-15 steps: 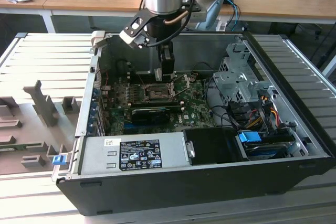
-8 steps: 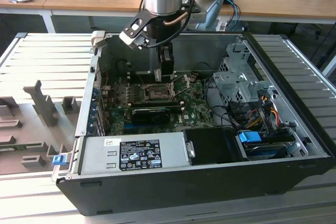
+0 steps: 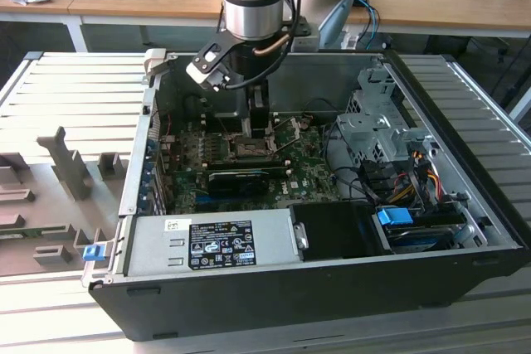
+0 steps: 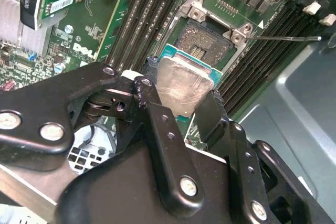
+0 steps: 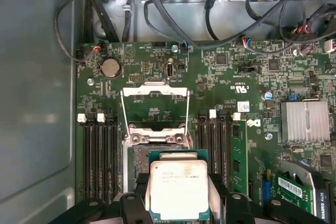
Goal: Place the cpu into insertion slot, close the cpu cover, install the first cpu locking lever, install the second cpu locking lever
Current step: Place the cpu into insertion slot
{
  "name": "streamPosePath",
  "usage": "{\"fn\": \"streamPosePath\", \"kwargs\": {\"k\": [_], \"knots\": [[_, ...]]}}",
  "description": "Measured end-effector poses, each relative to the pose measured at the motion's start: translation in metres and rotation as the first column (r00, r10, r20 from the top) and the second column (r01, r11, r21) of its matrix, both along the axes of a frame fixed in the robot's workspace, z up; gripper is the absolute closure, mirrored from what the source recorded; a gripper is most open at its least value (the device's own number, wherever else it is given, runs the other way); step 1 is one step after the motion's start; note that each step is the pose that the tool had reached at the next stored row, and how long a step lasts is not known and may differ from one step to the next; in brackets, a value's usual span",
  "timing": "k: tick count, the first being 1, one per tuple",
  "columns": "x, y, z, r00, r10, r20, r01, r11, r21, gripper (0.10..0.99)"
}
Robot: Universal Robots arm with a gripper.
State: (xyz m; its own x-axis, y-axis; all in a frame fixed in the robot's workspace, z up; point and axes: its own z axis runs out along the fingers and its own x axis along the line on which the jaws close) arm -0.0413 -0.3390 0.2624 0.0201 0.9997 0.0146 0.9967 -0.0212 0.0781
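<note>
My gripper (image 4: 181, 97) is shut on the cpu (image 4: 184, 83), a pale silvery square chip with a green edge, pinched by its two sides between black fingers (image 4: 152, 103). The chip hangs tilted just above and partly over the insertion slot (image 4: 206, 43), a dark-centred socket with a silver rim on the green motherboard (image 5: 247, 77). In the first wrist view the cpu (image 5: 176, 187) overlaps the slot's (image 5: 137, 153) near edge. The cpu cover (image 5: 155, 89), a thin silver frame, stands flipped open at the slot's far side. A thin lever rod (image 4: 286, 38) sticks out beside the socket.
In the exterior view the arm (image 3: 253, 6) reaches into an open black computer case (image 3: 332, 288). Black memory slots (image 5: 100, 156) flank the socket. A long black card (image 3: 245, 178), a power supply (image 3: 211, 242), drive cages (image 3: 377, 134) and cable bundles (image 3: 406, 180) crowd the case.
</note>
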Motion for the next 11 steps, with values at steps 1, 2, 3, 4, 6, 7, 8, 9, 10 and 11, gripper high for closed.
{"fn": "streamPosePath", "kwargs": {"k": [1, 2, 3, 4, 6, 7, 8, 9, 10, 11], "knots": [[-0.0005, 0.0, -0.0009, 1.0, 0.0, -0.0001, 0.0, 1.0, 0.0, 0.557], [-0.0007, 0.0, -0.0012, 1.0, 0.0, 0.0, 0.0, 1.0, 0.0, 0.557], [-0.0009, 0.0, -0.0016, 1.0, 0.0, -0.0001, 0.0, 1.0, 0.0, 0.557], [-0.0014, 0.0, -0.0024, 1.0, 0.0, -0.0001, 0.0, 1.0, 0.0, 0.557], [-0.0019, 0.0, -0.0037, 1.0, 0.0, 0.0, 0.0, 1.0, 0.0, 0.557], [-0.0022, 0.0, -0.0045, 1.0, 0.0, 0.0, 0.0, 1.0, 0.0, 0.557], [-0.0024, 0.0, -0.0052, 1.0, 0.0, 0.0, 0.0, 1.0, 0.0, 0.557], [-0.0028, 0.0, -0.0063, 1.0, 0.0, 0.0, 0.0, 1.0, 0.0, 0.557], [-0.0034, 0.0, -0.0073, 1.0, 0.0, -0.0001, 0.0, 1.0, 0.0, 0.557], [-0.0037, 0.0, -0.008, 1.0, 0.0, 0.0, 0.0, 1.0, 0.0, 0.557]]}}
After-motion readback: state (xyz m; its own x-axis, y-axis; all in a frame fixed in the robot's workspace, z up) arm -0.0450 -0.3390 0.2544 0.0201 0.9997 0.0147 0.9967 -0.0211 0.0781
